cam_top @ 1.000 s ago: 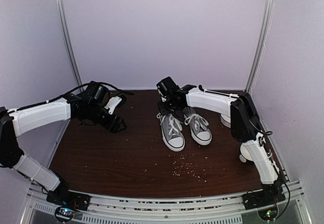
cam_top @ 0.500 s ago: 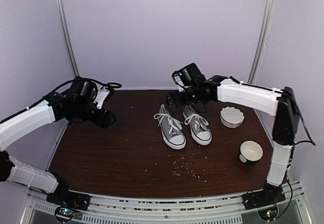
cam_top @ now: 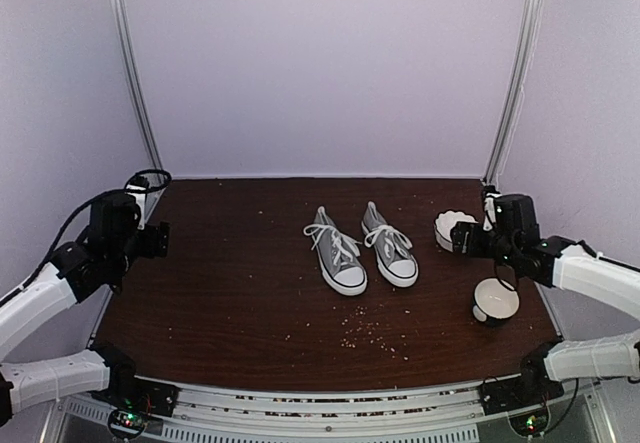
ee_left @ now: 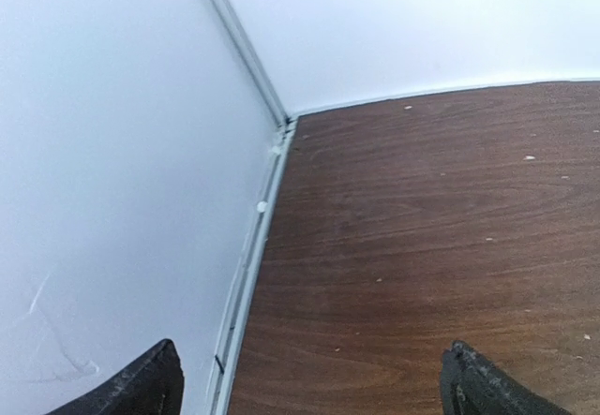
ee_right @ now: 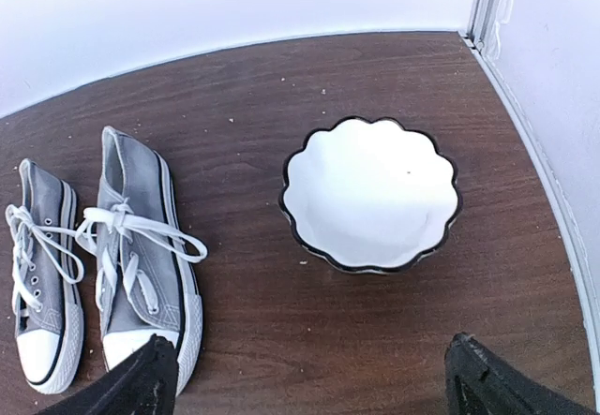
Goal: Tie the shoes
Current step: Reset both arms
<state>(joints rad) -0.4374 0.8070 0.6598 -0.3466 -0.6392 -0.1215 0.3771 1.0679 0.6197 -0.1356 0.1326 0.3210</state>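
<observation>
Top external view: the shoes (cam_top: 362, 253), a grey pair with white toe caps and white laces, stand side by side near the middle of the dark wooden table (cam_top: 220, 303), toes toward the near edge and soles down. Both arms are well apart from them. The left gripper (cam_top: 155, 239) hangs at the table's left edge, close to the side wall. The right gripper (cam_top: 463, 235) hangs at the right side, just beside a white scalloped bowl (cam_top: 447, 225). A round white cup (cam_top: 495, 300) stands nearer the front, and pale crumbs (cam_top: 375, 333) are scattered in front of the pair.

Left wrist view: jaws spread wide, with only bare wood and the wall corner between the fingertips.

Right wrist view: jaws likewise wide and holding nothing. The scalloped bowl lies ahead, with the shoes to its left, their laces lying across the tongues; whether the laces are knotted cannot be told.
</observation>
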